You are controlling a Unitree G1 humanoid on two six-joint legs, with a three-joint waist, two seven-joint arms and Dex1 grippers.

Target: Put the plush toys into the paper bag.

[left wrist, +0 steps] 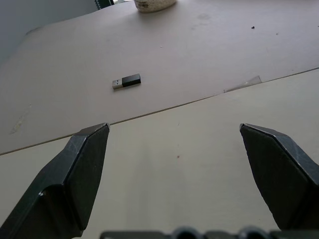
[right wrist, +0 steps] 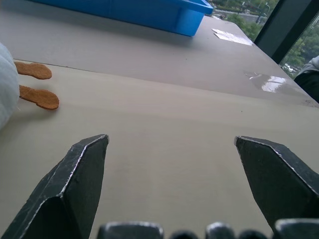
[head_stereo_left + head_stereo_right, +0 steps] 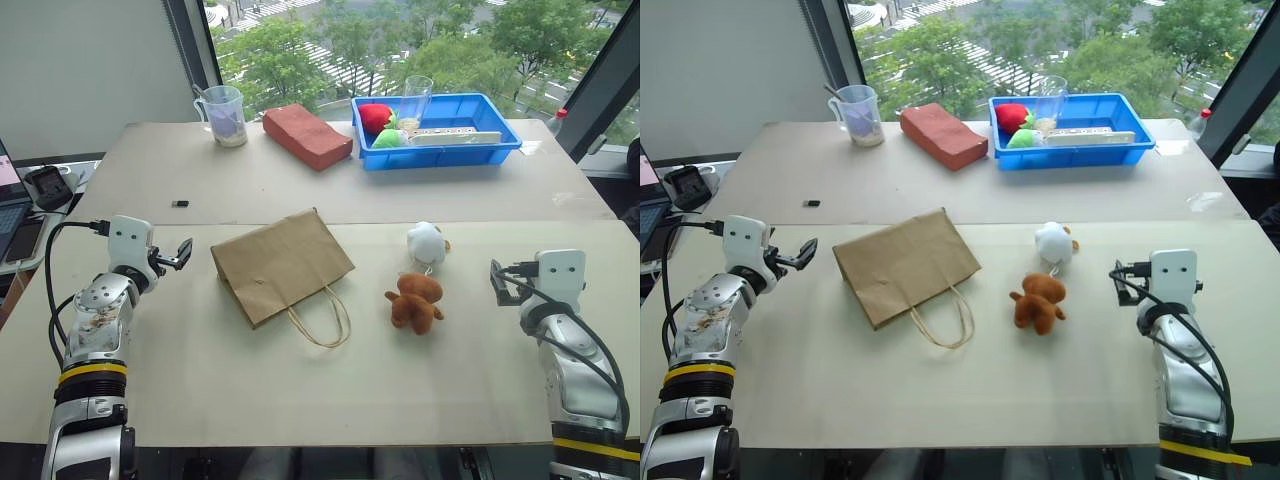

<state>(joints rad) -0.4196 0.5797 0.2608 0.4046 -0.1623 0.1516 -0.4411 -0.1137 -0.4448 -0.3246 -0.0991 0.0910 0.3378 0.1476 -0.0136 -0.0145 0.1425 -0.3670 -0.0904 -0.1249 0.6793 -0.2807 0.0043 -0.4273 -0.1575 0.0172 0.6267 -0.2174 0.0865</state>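
**Brown bag flat, both toys out**

Brown kraft paper bag lies flat mid-table, long axis slanting, handles and mouth toward the near edge, closed base pointing away to the far left. Nothing's in it yet! The white plush toy and the reddish-brown plush toy sit just right of the bag, close together. Left gripper hovers wide open, holding nothing; right gripper likewise spread and empty. Everything's left: both pickups, both drops.
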